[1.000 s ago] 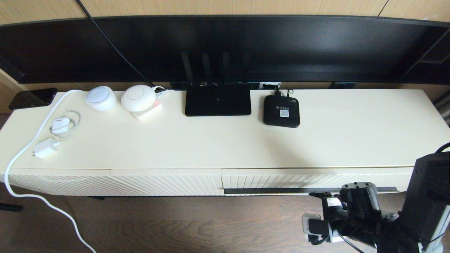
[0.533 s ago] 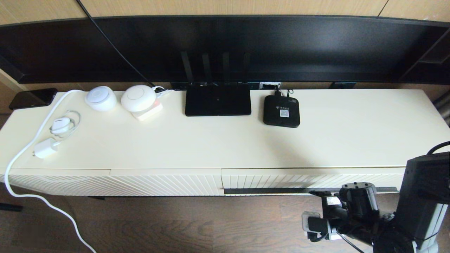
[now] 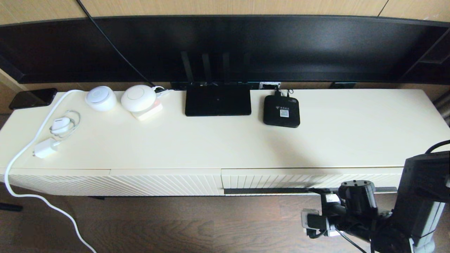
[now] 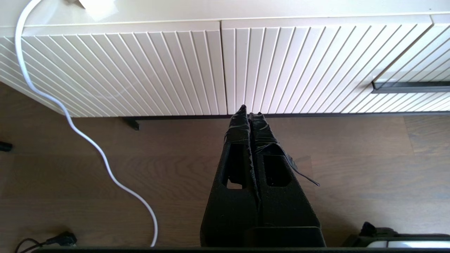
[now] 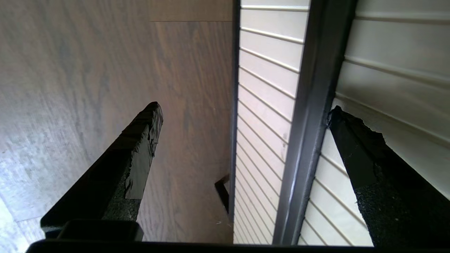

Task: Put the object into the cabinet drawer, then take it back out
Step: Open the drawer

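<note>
The cabinet drawer [image 3: 281,180] is closed, its ribbed cream front facing me with the dark handle strip [image 3: 267,190] along its lower part. My right gripper [image 3: 318,191] is at the right part of that strip. In the right wrist view the right gripper [image 5: 244,109] is open. The handle strip [image 5: 309,116] runs between its two fingers, one finger over the floor and the other against the ribbed front. The black organizer box is out of view. My left gripper [image 4: 249,113] is shut and empty, low in front of the diagonal-ribbed panel [image 4: 299,66].
On the cabinet top [image 3: 351,133] lie a flat black router [image 3: 218,100], a small black box with a sticker [image 3: 281,111], two white round devices [image 3: 119,98] and chargers [image 3: 52,137]. A white cable [image 3: 42,200] hangs to the wooden floor [image 3: 158,225].
My right arm has shifted slightly left and toward the cabinet, bringing the gripper up to the handle strip. Nothing else has moved.
</note>
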### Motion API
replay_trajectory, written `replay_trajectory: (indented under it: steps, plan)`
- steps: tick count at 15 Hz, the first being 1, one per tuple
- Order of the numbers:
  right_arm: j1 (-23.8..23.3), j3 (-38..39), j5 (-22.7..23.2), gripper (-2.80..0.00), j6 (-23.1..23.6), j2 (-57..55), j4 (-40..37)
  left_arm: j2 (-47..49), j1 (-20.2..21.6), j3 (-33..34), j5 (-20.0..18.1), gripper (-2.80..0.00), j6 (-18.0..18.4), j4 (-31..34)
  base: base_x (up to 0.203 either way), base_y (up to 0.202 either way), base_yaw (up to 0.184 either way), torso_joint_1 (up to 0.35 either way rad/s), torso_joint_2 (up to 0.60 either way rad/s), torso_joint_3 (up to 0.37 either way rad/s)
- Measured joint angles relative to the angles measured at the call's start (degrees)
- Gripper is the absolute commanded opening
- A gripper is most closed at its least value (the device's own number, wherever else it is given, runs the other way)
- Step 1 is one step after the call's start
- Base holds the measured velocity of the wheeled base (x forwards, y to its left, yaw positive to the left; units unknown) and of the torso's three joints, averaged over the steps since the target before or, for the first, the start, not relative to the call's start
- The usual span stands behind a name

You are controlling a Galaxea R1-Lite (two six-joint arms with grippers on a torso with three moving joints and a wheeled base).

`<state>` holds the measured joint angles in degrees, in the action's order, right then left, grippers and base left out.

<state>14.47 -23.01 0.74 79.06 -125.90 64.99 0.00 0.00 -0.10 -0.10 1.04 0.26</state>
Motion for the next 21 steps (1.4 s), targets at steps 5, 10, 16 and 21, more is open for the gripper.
replay_trajectory:
  steps: [5,10,16,21]
  plan:
    - [0.0,3.8,0.0,0.0,0.0,-0.2,2.1,0.0,0.0,0.0,0.0,-2.8,0.0,0.0,0.0,0.0,0.0,0.0,0.0,0.0]
    - [0.1,5.8,-0.1,0.0,0.0,-0.8,2.3,0.0,0.0,0.0,0.0,-2.8,0.0,0.0,0.0,0.0,0.0,0.0,0.0,0.0]
    - [0.3,4.3,0.6,0.0,0.5,-0.1,2.4,0.0,0.0,0.0,0.0,-2.8,0.0,0.0,0.0,0.0,0.0,0.0,0.0,0.0]
    - [0.2,2.1,0.9,0.0,0.5,-1.1,2.5,0.0,0.0,0.0,0.0,-2.8,0.0,0.0,0.0,0.0,0.0,0.0,0.0,0.0]
